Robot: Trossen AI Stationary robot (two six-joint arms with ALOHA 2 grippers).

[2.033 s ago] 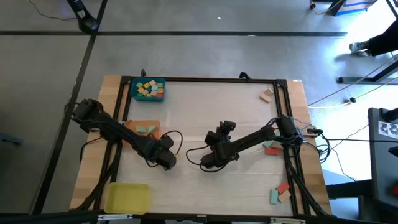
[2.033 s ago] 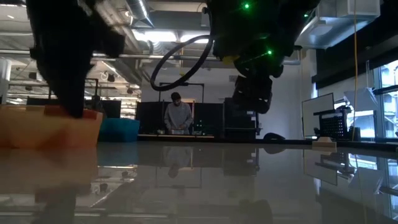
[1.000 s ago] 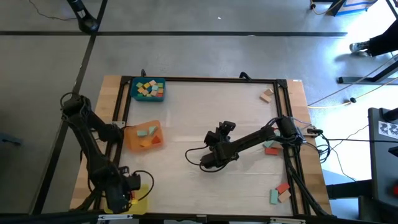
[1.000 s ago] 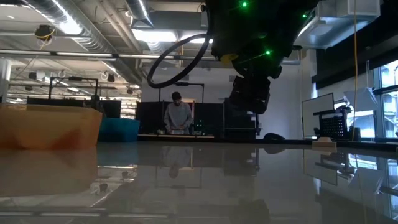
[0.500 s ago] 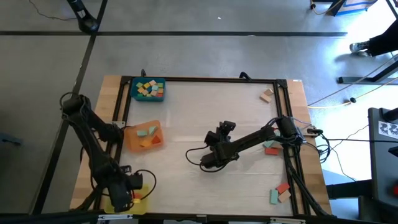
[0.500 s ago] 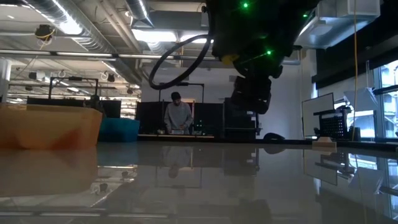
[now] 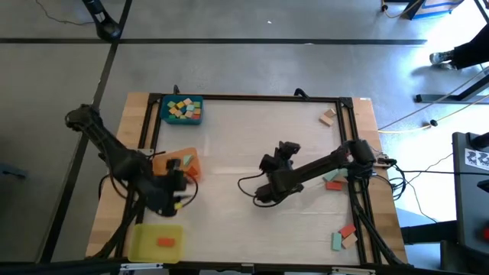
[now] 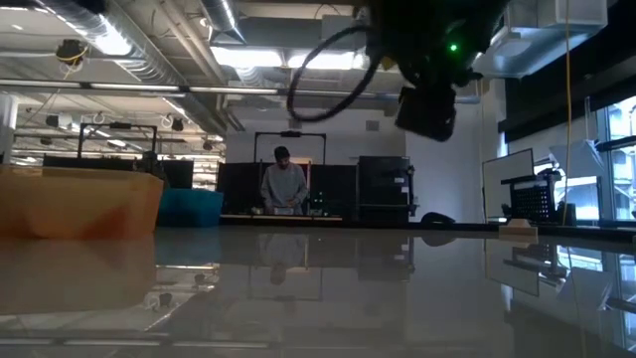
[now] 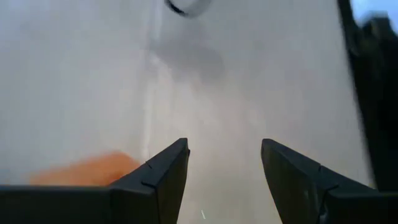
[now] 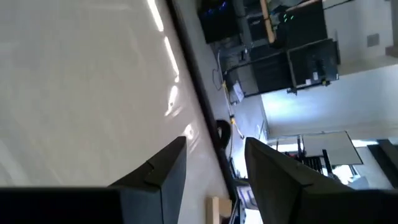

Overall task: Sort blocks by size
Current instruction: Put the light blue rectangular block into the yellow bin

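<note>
Left hand [image 7: 183,192] spread, empty, beside orange tray [image 7: 162,162]. Loose blocks [image 7: 333,182] far across table, nearer right hand [image 7: 280,149], spread, empty.

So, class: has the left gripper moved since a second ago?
Yes. The left gripper has left the yellow tray and now sits beside the orange tray, leaving an orange block behind.

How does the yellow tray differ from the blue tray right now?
The yellow tray sits at the table's near left corner; the blue tray sits at the far left. The yellow tray holds a single orange block, while the blue tray holds a heap of small blocks in yellow, orange and green. The yellow tray also shows more bare floor than the blue tray. Both are oblong trays, clear of the grippers.
</note>
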